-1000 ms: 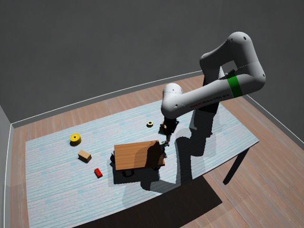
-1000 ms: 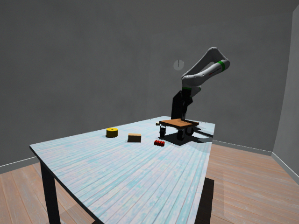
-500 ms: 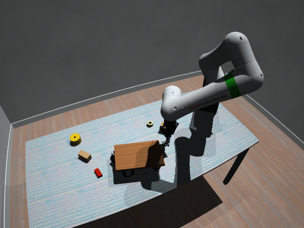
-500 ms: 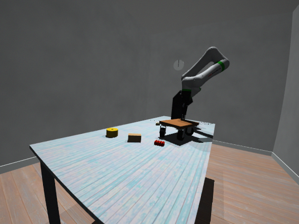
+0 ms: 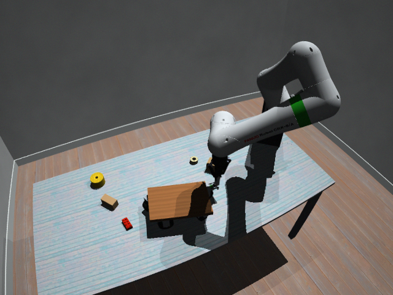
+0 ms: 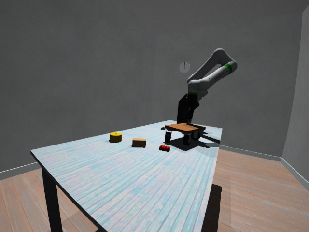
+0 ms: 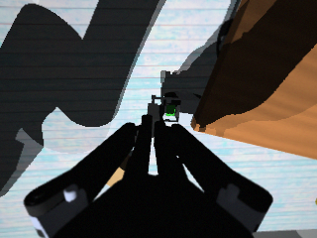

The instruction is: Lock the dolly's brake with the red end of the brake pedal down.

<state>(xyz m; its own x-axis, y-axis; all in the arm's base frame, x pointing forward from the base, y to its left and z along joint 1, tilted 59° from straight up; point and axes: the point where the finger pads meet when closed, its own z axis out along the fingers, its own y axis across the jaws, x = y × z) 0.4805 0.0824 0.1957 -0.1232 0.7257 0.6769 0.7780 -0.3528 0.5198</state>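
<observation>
The dolly [image 5: 177,200] [image 6: 184,127] [image 7: 263,94] has a brown wooden deck on black casters and stands on the table. At its far right corner sits the caster's brake pedal [image 5: 212,186] [image 7: 170,111]. Its green end shows in the wrist view. Its red end is hidden behind my fingertips. My gripper [image 5: 215,184] [image 6: 189,122] [image 7: 153,111] is shut with nothing between the fingers. Its tips are right at the pedal, beside the deck's corner. I cannot tell if they touch it.
On the table [image 5: 79,241] [image 6: 124,180] lie a yellow spool [image 5: 97,179] [image 6: 116,137], a tan block [image 5: 109,201] [image 6: 138,142], a red brick [image 5: 126,223] [image 6: 164,148] and a small yellow ring [image 5: 193,159]. The arm's black base [image 6: 183,109] stands behind the dolly.
</observation>
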